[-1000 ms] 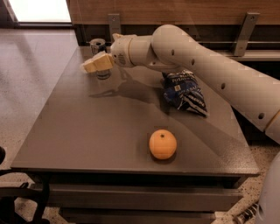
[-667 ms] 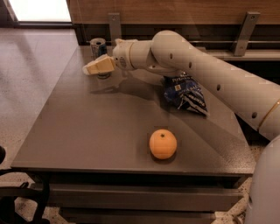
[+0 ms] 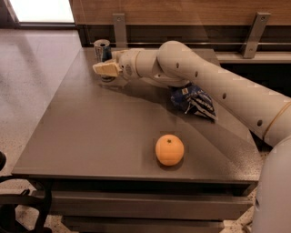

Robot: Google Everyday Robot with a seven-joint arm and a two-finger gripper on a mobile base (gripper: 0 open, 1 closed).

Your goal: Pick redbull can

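Desk (image 3: 91, 136): flat grey-brown top, matte with a soft sheen, and a thick front edge with stepped layers below it. A black item (image 3: 18, 205) at the lower left, off the desk, is too cut off to identify.

Orange (image 3: 169, 150): nearest item, right of centre near the front edge, stem dimple up, standing alone.

Snack bag (image 3: 193, 101): dark blue with white print, crumpled, lying flat toward the right side. It is well apart from the orange and partly under the arm.

Arm (image 3: 218, 86): cream-white and thick, entering from the lower right and reaching across the desk to its far left corner.

Gripper (image 3: 105, 69): beige, low over the far left of the desk and pointing left. It is just in front of the drink can and covers the can's lower part. The jaws are partly open; whether they are moving cannot be told.

Drink can (image 3: 102, 48): slim, blue and silver with a silver top, upright at the far left corner of the desk.

Room: pale speckled floor (image 3: 32, 82) to the left, with a bright patch of light at the top left. A wood-panelled wall (image 3: 182, 11) runs along the back with two metal brackets (image 3: 120, 27) fixed to it.

Change since 0.7 s ago: the gripper sits slightly further right. The drink can, orange and snack bag are in the same places.
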